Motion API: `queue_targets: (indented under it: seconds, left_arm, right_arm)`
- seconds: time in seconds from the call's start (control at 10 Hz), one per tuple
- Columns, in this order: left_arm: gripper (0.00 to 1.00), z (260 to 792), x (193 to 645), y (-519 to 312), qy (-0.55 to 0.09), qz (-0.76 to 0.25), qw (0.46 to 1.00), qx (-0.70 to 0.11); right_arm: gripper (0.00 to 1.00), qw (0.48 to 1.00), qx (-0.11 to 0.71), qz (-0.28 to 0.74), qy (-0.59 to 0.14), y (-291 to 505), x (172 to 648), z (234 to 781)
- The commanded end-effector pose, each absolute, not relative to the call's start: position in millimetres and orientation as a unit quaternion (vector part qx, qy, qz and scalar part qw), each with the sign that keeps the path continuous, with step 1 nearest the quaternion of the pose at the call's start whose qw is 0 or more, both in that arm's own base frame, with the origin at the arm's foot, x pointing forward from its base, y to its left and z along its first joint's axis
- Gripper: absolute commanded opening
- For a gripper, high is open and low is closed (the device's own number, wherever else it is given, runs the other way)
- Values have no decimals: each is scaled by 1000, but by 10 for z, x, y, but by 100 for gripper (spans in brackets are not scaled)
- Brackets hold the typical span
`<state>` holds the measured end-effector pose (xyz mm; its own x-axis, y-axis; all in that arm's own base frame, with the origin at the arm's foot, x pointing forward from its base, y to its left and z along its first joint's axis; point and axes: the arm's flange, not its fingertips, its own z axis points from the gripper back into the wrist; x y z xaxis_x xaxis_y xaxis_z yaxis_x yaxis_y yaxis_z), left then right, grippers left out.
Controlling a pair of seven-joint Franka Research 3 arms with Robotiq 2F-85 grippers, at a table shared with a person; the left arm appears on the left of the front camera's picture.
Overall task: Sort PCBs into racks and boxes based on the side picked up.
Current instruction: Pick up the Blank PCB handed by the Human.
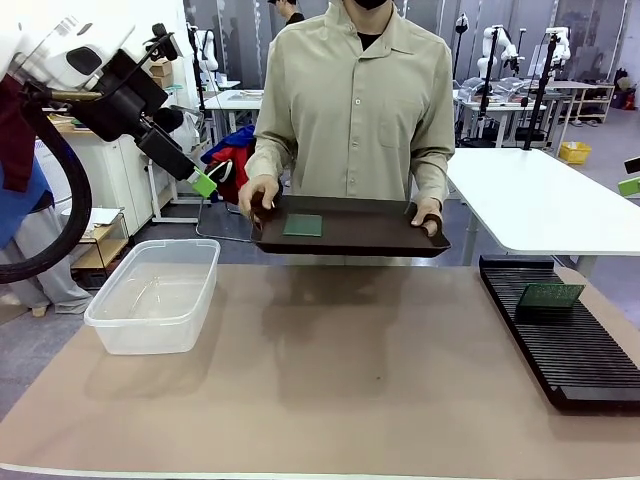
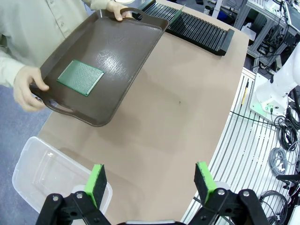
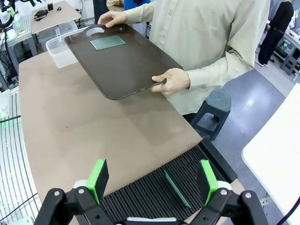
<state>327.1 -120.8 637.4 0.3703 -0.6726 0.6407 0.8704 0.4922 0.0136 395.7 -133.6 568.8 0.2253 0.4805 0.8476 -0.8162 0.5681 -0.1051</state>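
Your left gripper [image 2: 150, 172] is spread wide with nothing between the pads. It hangs in the air over the table's left side, and the clear tub [image 2: 33, 171] is below one finger in the wrist view. The tub sits on the brown table [image 1: 350, 390], near the left edge.

Your right gripper [image 3: 152, 174] is the same: fully spread, holding nothing, hovering over the black slotted rack [image 3: 140, 199] on the table's right side. One green board [image 3: 177, 189] stands on edge in a rack slot. In the wrist view it sits below and between the two fingers, and neither touches it. From the front you can see it leaning near the rack's far end.

Across from you, the person holds a dark brown tray [image 1: 370, 230] up off the surface, above the table's far edge. One hand [image 1: 258, 195] grips the handle end nearer the tub, and the other hand [image 1: 428, 217] grips the end nearer the rack. The second board [image 1: 303, 226] lies flat on the tray, green face up, toward the tub-side end. It is well apart from both grippers.
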Motion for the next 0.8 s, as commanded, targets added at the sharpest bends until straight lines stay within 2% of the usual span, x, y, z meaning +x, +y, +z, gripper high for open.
queue_targets:
  seconds: [0.0,0.7]
  left_arm:
    - [100,6361,3266,-1209,-301,-477,809,-163]
    - [100,6361,3266,-1209,-301,-477,809,-163]
  right_arm:
    - [100,760,189,427,-453,-1332,3950,5685]
    - [100,760,189,427,-453,-1332,3950,5685]
